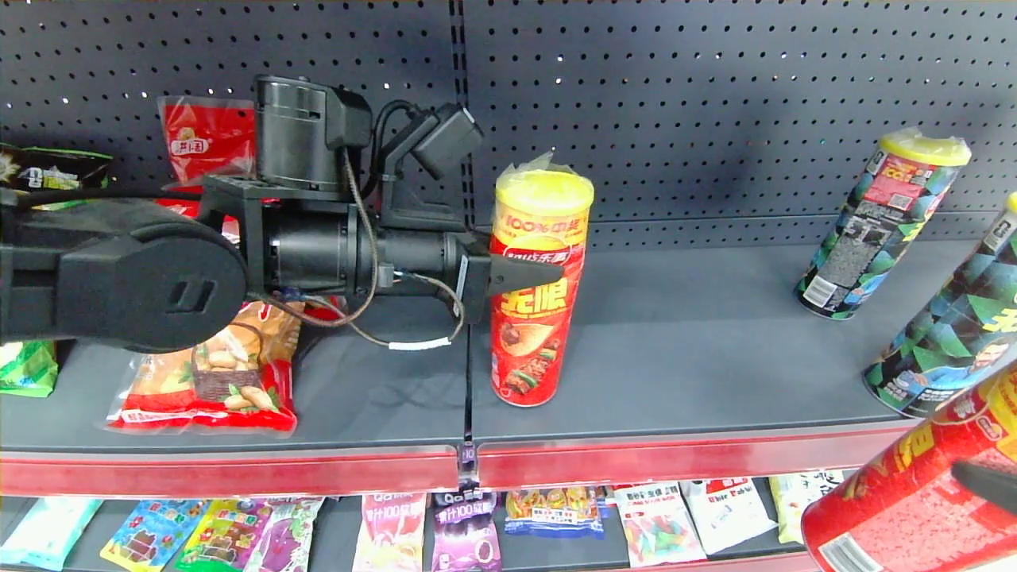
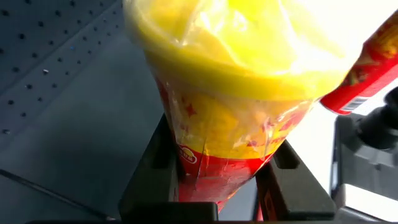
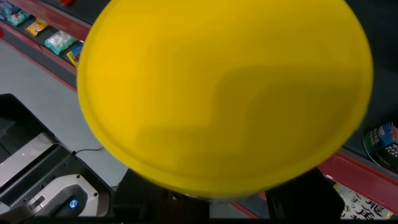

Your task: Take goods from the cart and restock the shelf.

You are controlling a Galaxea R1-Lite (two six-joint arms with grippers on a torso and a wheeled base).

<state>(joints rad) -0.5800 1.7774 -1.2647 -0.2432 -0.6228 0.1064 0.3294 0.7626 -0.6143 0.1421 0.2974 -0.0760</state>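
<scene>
A red chip can [image 1: 534, 294] with a yellow lid stands upright on the grey shelf [image 1: 683, 342], near the middle divider. My left gripper [image 1: 540, 274] comes in from the left and is shut on the can's upper half; in the left wrist view the can [image 2: 230, 118] sits between the black fingers [image 2: 155, 177]. A second red can [image 1: 914, 492] is tilted at the lower right in front of the shelf edge, with my right gripper [image 1: 981, 481] shut on it. Its yellow lid [image 3: 224, 93] hides most of the right gripper [image 3: 224, 199].
Two dark patterned cans [image 1: 878, 218] [image 1: 949, 334] lean at the shelf's right end. A peanut bag [image 1: 210, 373] and a red bag [image 1: 205, 139] lie at the left. Bare shelf lies between the red can and the dark cans. Snack packets [image 1: 461, 532] fill the lower shelf.
</scene>
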